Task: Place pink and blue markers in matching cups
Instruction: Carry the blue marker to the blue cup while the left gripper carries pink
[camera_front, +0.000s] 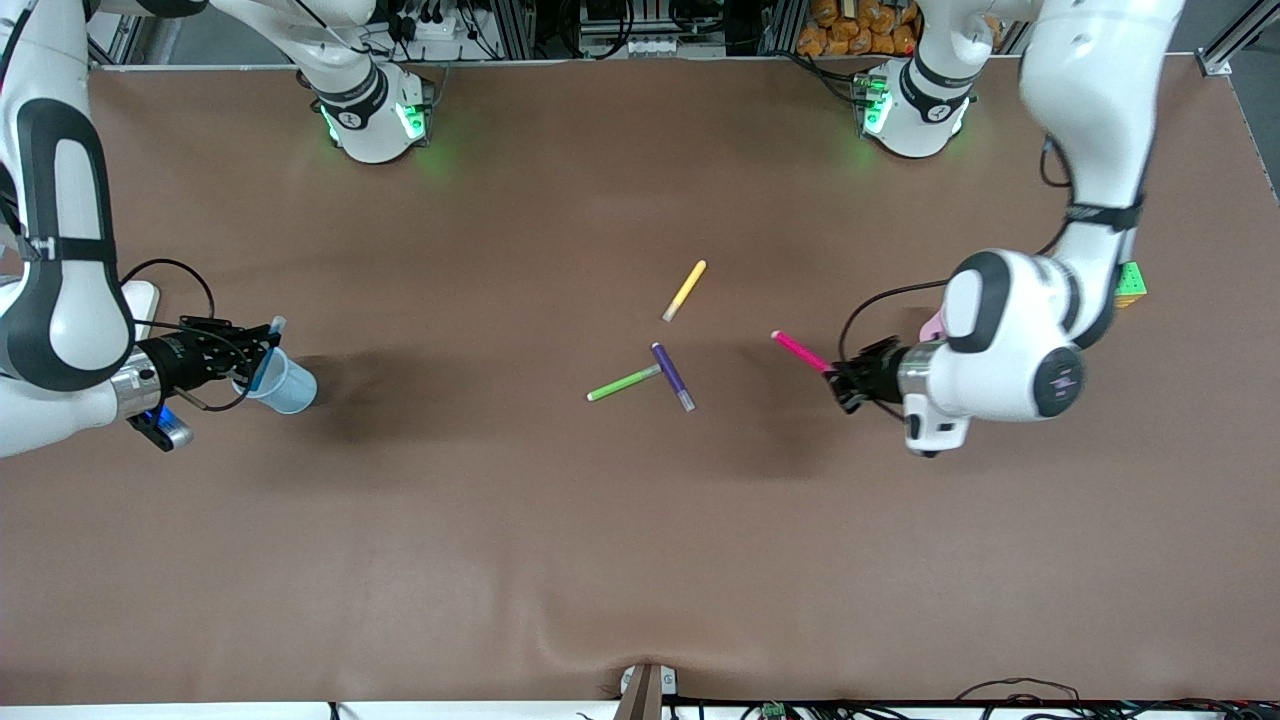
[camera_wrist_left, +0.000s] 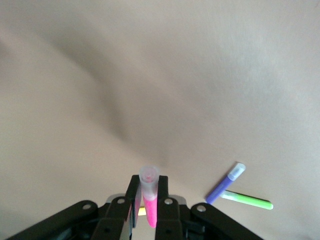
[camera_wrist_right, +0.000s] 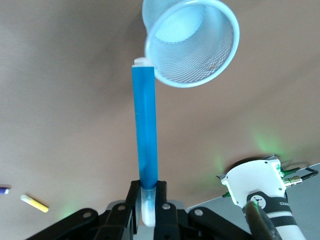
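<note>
Right gripper (camera_front: 262, 352) is clamped on the blue marker (camera_wrist_right: 145, 130), right at the light blue cup (camera_front: 284, 383), marker tip just beside the mesh rim; we judge a small shift puts it over the mouth. Left gripper (camera_front: 838, 378) is clamped on the pink marker (camera_front: 800, 351), long axis pointing toward mid-table. Pink cup (camera_front: 933, 324) sits mostly hidden by that arm's wrist, so left is nearer. Purple pen (camera_front: 672, 376), green pen (camera_front: 623, 383), yellow pen (camera_front: 685, 290) lie mid-table, well apart from both; open brown table (camera_front: 640, 560) around.
</note>
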